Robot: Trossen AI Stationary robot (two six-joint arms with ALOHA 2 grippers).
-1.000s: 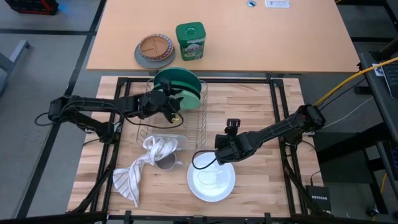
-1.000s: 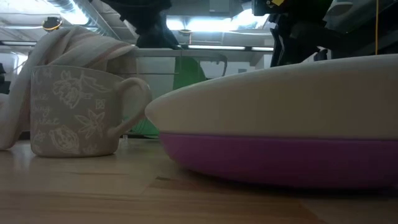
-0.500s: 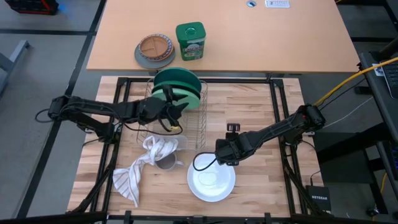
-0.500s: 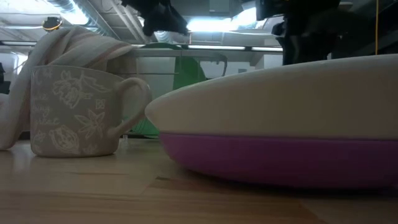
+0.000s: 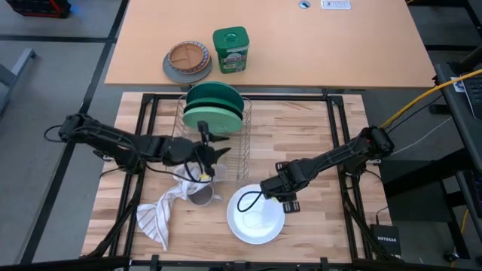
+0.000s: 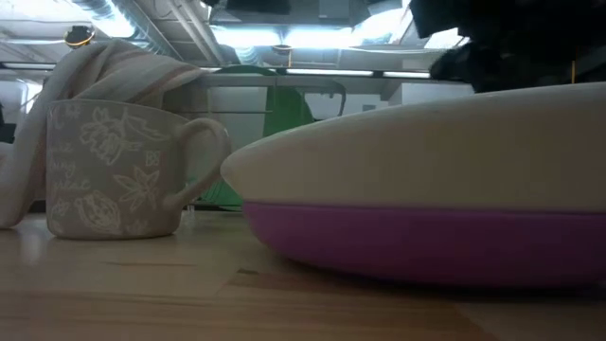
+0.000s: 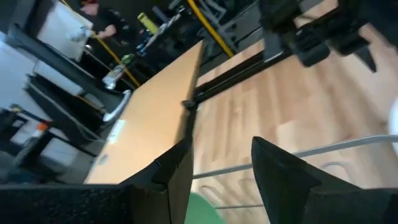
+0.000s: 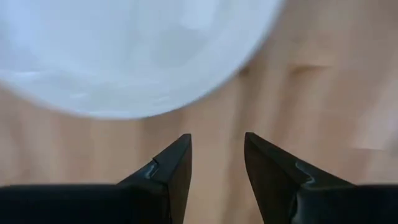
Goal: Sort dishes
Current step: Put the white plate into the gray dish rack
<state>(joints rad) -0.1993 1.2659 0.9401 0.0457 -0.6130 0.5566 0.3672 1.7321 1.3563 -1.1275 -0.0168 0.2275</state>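
Observation:
Two green plates stand on edge in the wire dish rack (image 5: 238, 154): the teal one (image 5: 215, 117) in front of the darker green one (image 5: 215, 95). The white plate (image 5: 256, 218) lies near the table's front, stacked on the purple plate (image 6: 426, 242). My left gripper (image 5: 218, 148) hovers open over the rack's near part, just short of the green plates, with nothing between its fingers (image 7: 221, 146). My right gripper (image 5: 269, 188) points down, open, just off the white plate's far rim (image 8: 124, 56); bare wood shows between its fingers (image 8: 217, 140).
A patterned mug (image 5: 202, 197) and a striped cloth (image 5: 162, 211) lie left of the white plate, near the rack's front corner. On the tan table beyond stand a green tin (image 5: 230, 49) and a tan and grey divided plate (image 5: 188, 60). Bare wood lies right of the rack.
My left gripper has drawn back from the green plates toward the table's near edge, staying open; the plates remain in the rack. My right gripper has moved down toward the white plate's far rim while its wrist has swung round, still open.

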